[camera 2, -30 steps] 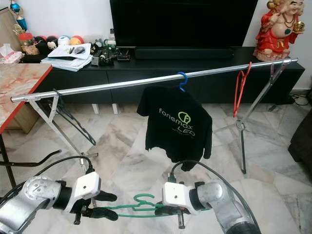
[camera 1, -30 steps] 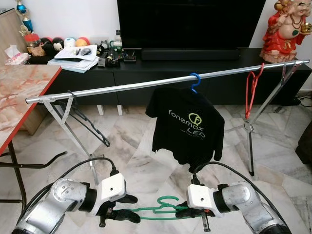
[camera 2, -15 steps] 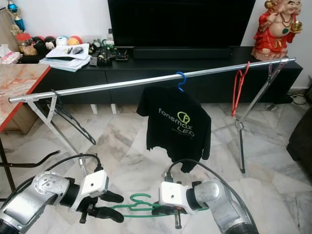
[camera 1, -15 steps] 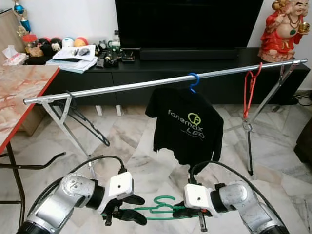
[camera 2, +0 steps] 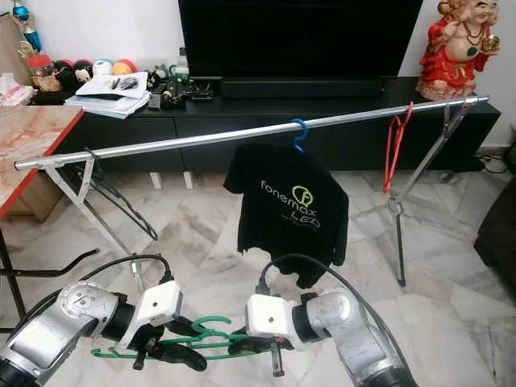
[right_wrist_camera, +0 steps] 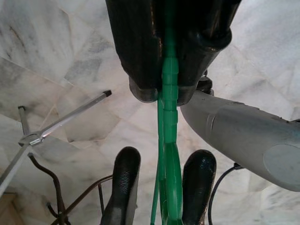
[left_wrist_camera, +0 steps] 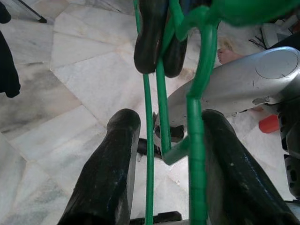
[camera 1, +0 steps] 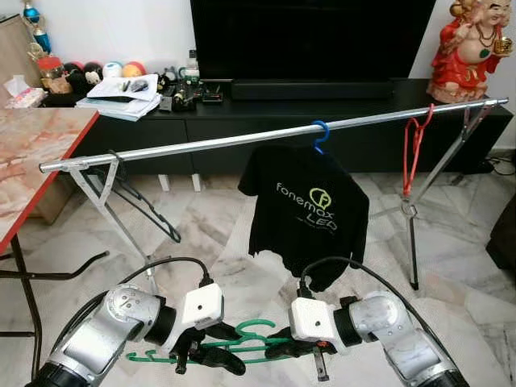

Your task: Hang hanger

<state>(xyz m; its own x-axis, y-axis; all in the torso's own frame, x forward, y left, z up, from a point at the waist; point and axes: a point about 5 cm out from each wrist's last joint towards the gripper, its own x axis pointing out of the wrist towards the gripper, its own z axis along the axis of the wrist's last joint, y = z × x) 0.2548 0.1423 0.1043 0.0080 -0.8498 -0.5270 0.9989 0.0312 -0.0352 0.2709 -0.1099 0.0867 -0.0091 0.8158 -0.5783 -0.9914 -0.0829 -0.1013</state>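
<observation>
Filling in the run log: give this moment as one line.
phase: pre-hang | right gripper: shut on green hanger | left gripper: open around hanger | metal rail: not reached

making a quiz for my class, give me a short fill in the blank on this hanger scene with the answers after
1. The right gripper holds a hanger whose colour is ____.
2. The black t-shirt hangs from the rail on a hanger whose hook is ____.
3. Near the rail's right end hangs an empty ____ hanger.
4. Past the rail's right end, a red ____ stands on the black cabinet.

Missing words: green; blue; red; statue
</observation>
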